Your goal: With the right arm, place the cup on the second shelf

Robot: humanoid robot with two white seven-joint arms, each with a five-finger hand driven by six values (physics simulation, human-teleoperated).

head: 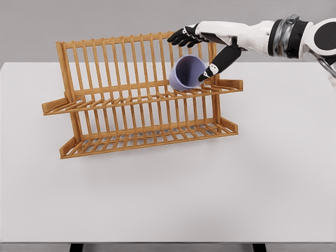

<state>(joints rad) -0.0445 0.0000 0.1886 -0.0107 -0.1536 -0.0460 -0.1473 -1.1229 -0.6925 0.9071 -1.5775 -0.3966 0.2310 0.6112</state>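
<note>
A lilac cup (187, 72) lies tilted on its side at the right end of a wooden rack's (131, 105) upper shelf, mouth facing the camera, the open right hand (202, 50) beside it, thumb at its rim, above a white table (210, 189).

1 head view looks down and forward from above the white table (262, 184), wooden rack (142, 100) across its middle distance.
</note>
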